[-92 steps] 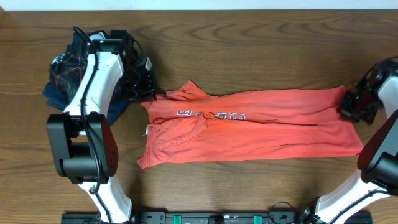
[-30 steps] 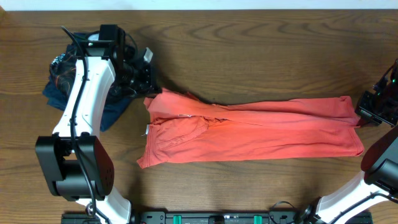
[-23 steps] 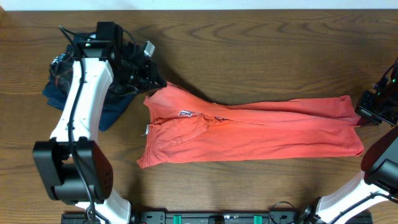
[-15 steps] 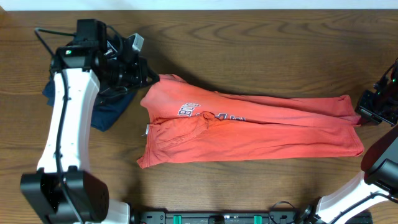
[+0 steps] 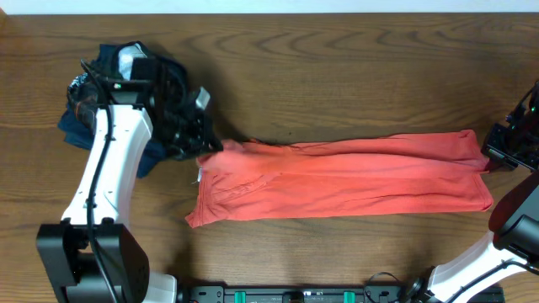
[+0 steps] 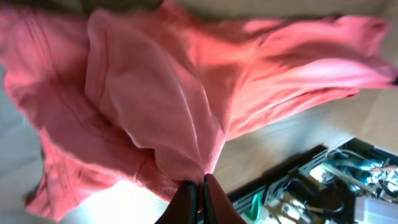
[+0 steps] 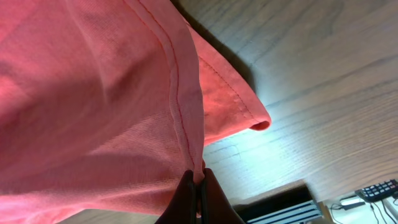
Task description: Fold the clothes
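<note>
Overhead: left arm (image 5: 114, 160) overlaps navy garment (image 5: 76, 105) beside T-shirt (image 5: 354, 177).

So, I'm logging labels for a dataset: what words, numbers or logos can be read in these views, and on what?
None can be read. The coral-red T-shirt shows only plain fabric in every view; the dark navy garment carries orange lines, not letters; the gear past the table edge is too blurred to tell.
</note>
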